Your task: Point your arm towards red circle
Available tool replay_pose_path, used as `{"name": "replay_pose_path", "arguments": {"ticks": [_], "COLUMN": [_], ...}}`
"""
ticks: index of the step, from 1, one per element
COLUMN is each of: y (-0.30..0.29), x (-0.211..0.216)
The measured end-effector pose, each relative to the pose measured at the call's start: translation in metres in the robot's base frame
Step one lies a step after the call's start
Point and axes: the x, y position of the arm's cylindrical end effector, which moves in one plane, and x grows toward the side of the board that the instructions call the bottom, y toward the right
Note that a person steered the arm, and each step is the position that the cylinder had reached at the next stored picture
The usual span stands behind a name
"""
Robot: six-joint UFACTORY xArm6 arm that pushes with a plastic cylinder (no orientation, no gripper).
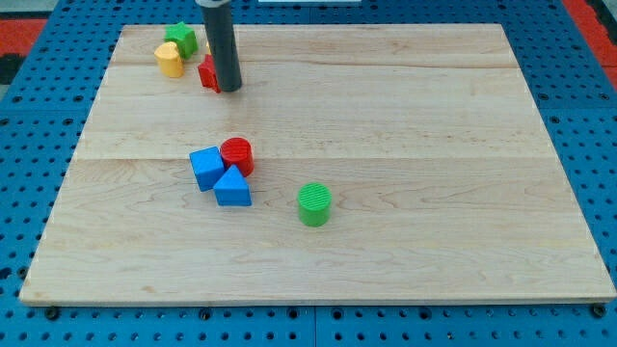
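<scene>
So from my remote seat the rod comes in from the view's top edge and its upper part is cut off, so I only see the lower dark stretch ending at my tip (229, 89), which sits up near the counter's (405, 260) top-left area. No jaws on this tool at all, just a plain rod, so nothing to spread or pinch. The rod hides most of a red block (207, 73) right at its left side, touching or nearly so, and I can't make out that one's shape. Just left of it are a yellow block (169, 60) and a green block (180, 39), bunched together, shapes hard to pin down from here. The red circle (237, 155) is well below my tip, roughly mid-left on the counter, touching a blue cube (205, 168) on its left and a blue triangle (231, 187) just under it. A green cylinder (314, 204) stands alone to the lower right of that bunch. Count: two red, two blue, two green, two yellow, eight in all. The whole right half of the wood is open, also the bottom strip, while the top-left group sits close to the counter's top edge
</scene>
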Motion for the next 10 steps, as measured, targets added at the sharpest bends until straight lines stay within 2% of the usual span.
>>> {"name": "replay_pose_path", "arguments": {"ticks": [1,2,4,6,8,10], "y": [-0.002,0.013,0.128,0.15,0.145,0.041], "x": [-0.026,-0.026,-0.021,-0.022,-0.014,0.034]}}
